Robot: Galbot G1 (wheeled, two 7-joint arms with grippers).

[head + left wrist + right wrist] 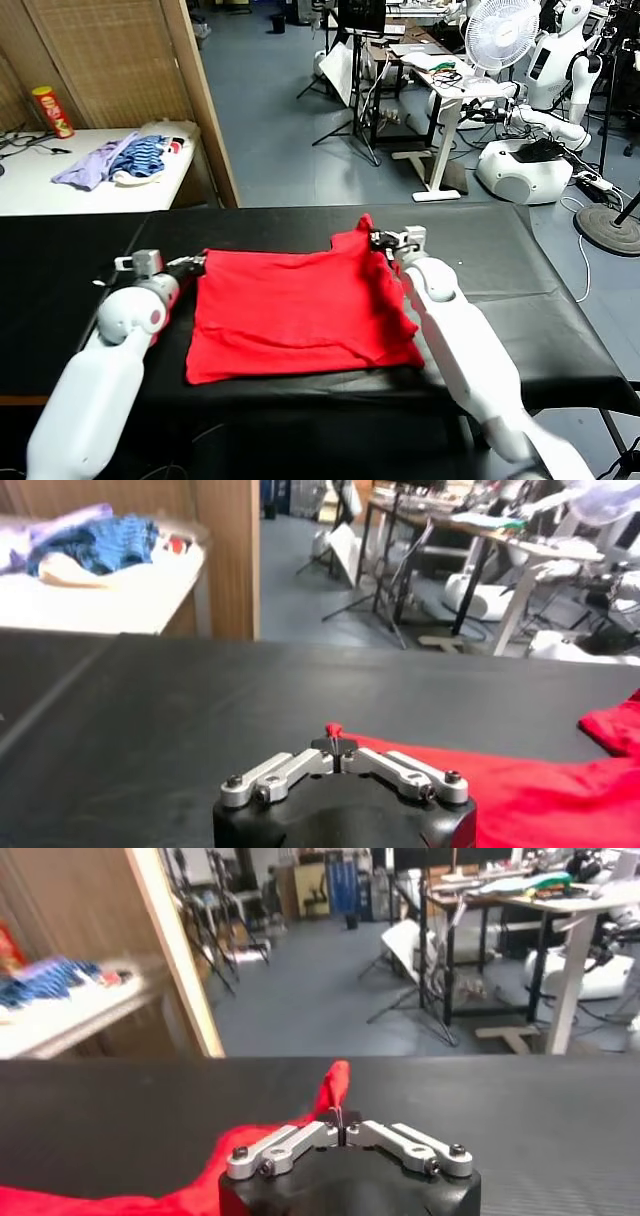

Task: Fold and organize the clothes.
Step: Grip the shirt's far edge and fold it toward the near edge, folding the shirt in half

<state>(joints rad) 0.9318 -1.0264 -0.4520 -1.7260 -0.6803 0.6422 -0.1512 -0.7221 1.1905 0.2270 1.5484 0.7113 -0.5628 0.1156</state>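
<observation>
Even indoor light, matte black table (300,225) without glare, soft background blur in wrist views.

This is a robotics lab or workshop. Beyond the far edge of the black-covered table (560,290), the open grey floor holds white humanoid robots (560,60) parked on round bases, a standing fan (500,30), camera tripods (350,90) and white desks (450,95) strewn with cables and gear. Off the table's far left corner, beside a wooden partition (120,60), a white side table (90,195) carries a heap of clothes (120,160) and a red snack can (52,110).
</observation>
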